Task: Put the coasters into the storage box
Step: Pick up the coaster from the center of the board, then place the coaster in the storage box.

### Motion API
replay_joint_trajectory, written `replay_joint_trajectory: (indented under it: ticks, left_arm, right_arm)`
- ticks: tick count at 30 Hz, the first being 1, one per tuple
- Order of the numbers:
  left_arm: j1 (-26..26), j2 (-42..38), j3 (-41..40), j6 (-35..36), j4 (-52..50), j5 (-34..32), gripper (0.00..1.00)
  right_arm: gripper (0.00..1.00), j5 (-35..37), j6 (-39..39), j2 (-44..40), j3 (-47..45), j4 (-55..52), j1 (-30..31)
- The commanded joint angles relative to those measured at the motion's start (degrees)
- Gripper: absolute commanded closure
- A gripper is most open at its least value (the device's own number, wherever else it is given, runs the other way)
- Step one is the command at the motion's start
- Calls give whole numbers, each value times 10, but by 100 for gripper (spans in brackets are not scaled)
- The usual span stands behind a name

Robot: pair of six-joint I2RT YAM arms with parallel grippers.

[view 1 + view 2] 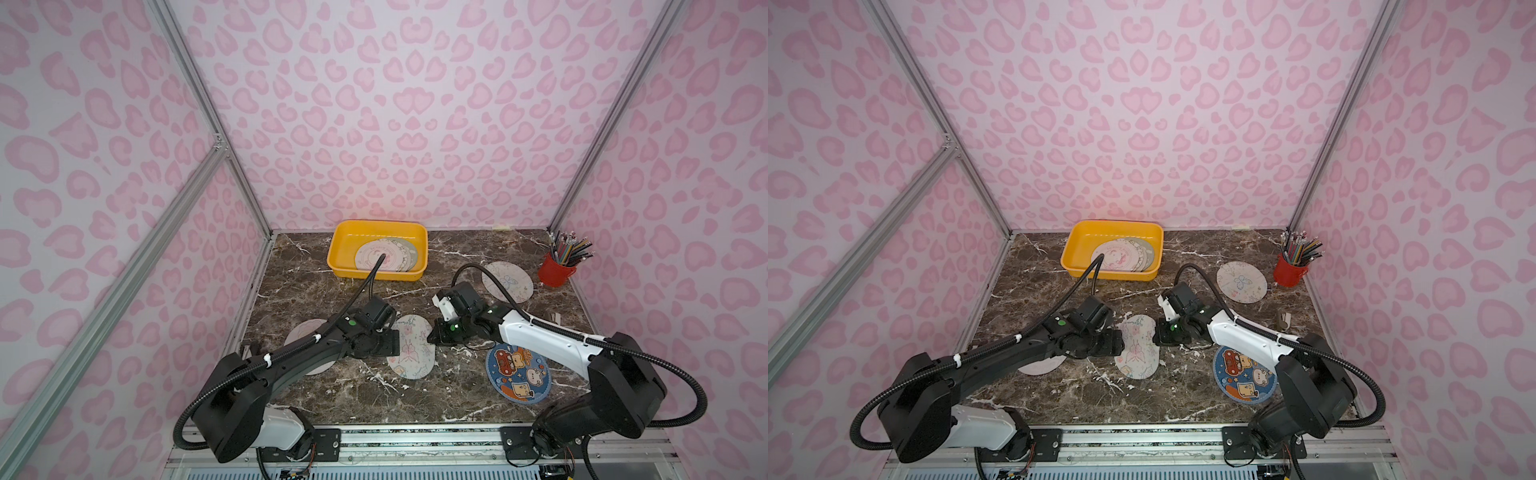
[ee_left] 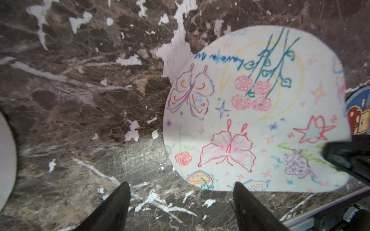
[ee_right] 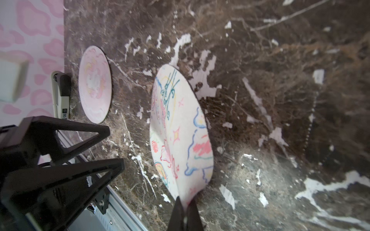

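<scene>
The right tool (image 3: 185,202) grips the rim of the butterfly coaster (image 3: 180,128), bowed up off the table (image 1: 436,399); the left tool (image 2: 181,187), released, hangs low beside it; both arms stretch inward; storage box (image 1: 345,245) at the far edge.

I find only one line of writing from here: blue handwritten script near the rim of the butterfly coaster (image 2: 254,112). It sits upside down in the left wrist view, and I cannot read it. The stapler (image 3: 62,94) carries a small white label with dark print, too blurred to read.
</scene>
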Motion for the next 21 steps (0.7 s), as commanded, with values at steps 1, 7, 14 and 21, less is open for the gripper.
replay_joint_trajectory:
  ticks: [1,7,14,21]
  left_arm:
    - [18,-20,-8,4,-12,-8,13]
    - [60,-47,-26,27,-9,4,8]
    - [101,-57,-51,35,17,27,5]
    - [113,-58,-61,45,26,35,3]
  right_arm:
    - [100,-4,-20,4,43,-14,-7]
    - [100,-14,-40,52,158,-18,-20]
    - [100,-31,-54,132,303,-15,-39]
    - [100,-54,-56,225,425,19,-38]
